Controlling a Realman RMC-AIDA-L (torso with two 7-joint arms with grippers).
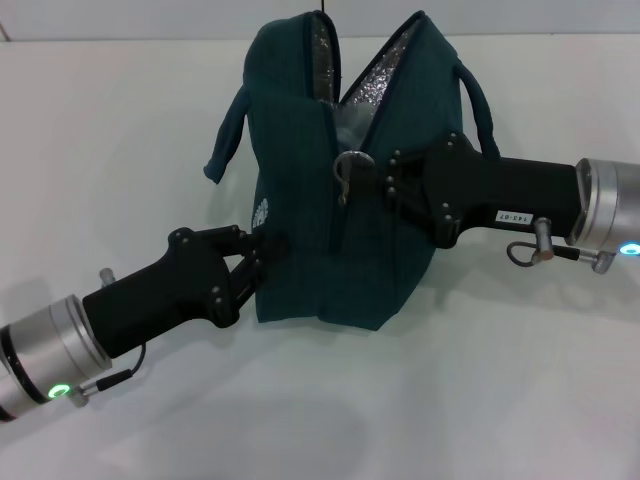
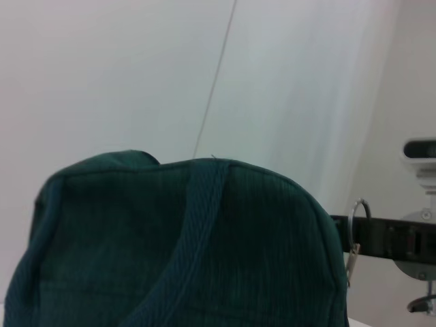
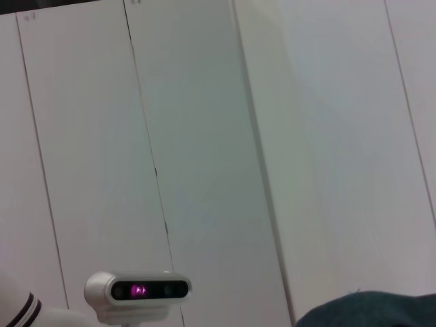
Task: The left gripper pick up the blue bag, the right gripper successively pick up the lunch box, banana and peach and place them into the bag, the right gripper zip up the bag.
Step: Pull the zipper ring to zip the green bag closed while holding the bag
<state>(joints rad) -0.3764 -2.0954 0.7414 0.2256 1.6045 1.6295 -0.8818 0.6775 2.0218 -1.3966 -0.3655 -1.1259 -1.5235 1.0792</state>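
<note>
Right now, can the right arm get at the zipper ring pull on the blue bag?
Probably yes. The right end effector is already at the zipper ring pull on the blue bag, with nothing between them. The left end effector steadies the bag's lower corner, away from the zipper.
</note>
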